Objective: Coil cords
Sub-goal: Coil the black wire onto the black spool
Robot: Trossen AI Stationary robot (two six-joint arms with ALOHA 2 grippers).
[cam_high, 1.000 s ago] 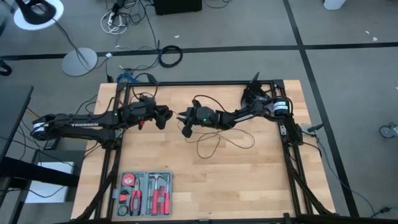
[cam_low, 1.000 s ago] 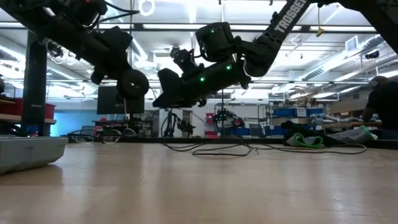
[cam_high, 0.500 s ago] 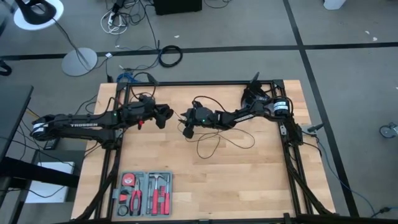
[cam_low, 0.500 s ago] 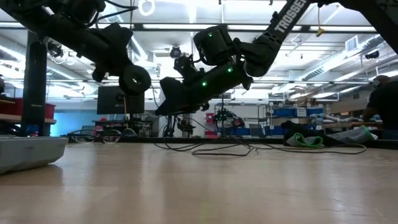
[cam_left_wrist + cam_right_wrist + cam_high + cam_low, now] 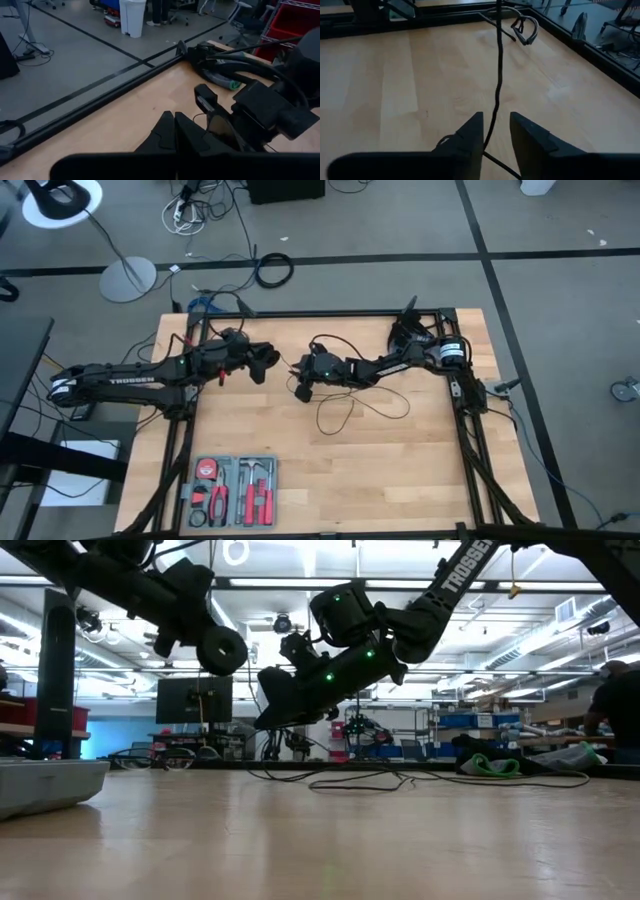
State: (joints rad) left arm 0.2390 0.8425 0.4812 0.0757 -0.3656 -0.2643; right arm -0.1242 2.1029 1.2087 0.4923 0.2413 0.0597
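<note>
Both arms hung over the back half of the table point(image 5: 400, 470) with their heads nearly meeting, so this looked like the middle of the gathering step, not the end of it. Both grippers were busy. In the right one's own wrist view the two fingers point(image 5: 470, 132) stood a little apart, with the cord point(image 5: 496, 85) running straight down the gap between them. They flanked it rather than pinched it, as far as one could tell; whether either pad actually touched was not clear. From above, that gripper point(image 5: 302, 388) sat just right of the left arm's head, and most of the cord point(image 5: 345, 412) lay in loose, sloppy loops on the wood right in front of it. None of it was a tidy coil yet.

The left gripper point(image 5: 174, 131) had its fingers pressed together with the cord held between them. In the overhead shot it point(image 5: 265, 363) hovered just left of the right gripper and was lifting the cord. The cord's puck end couldn't be picked out for sure in any view.

The tool tray point(image 5: 232, 490) near the table's front left corner was well clear of all this.

Best guess at what the next move needed: the right fingers had to close properly on the strand, then lift and lay it round so the loops stacked instead of dragging the whole tangle along.
</note>
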